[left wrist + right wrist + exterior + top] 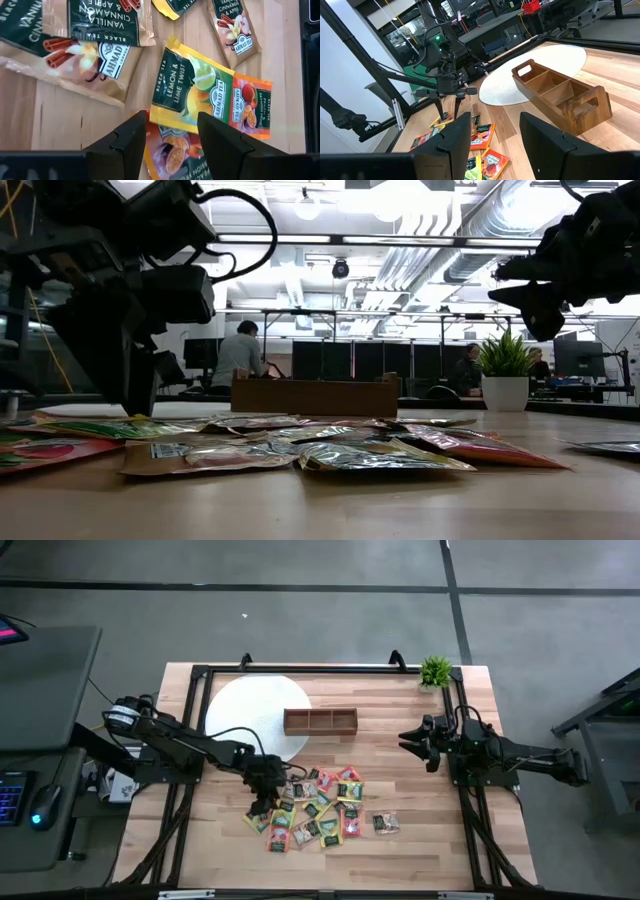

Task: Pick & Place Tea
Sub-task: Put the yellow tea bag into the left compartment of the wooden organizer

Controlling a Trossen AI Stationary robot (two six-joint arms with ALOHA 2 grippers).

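The tea, several flat packets in yellow, green, orange and red [320, 810], lies spread on the wooden table in front of the brown three-compartment tray [320, 721]. My left gripper [262, 802] is open and slants down over the pile's left edge. In the left wrist view its fingers stand on either side of an orange packet [170, 150], just short of a yellow lemon and lime packet [192, 90]. My right gripper [415, 745] hangs open and level above the table's right side, pointing toward the tray, with nothing between its fingers. My left gripper's fingertips [132, 132] stand low over the packets at the pile's left edge. Whether they touch a packet, I cannot tell.
A white round mat [245, 710] lies at the far left, and the tray's left end rests on it. A small potted plant [435, 671] stands at the far right corner. One packet [385, 824] lies apart at the pile's right. Bare wood shows at the near right.
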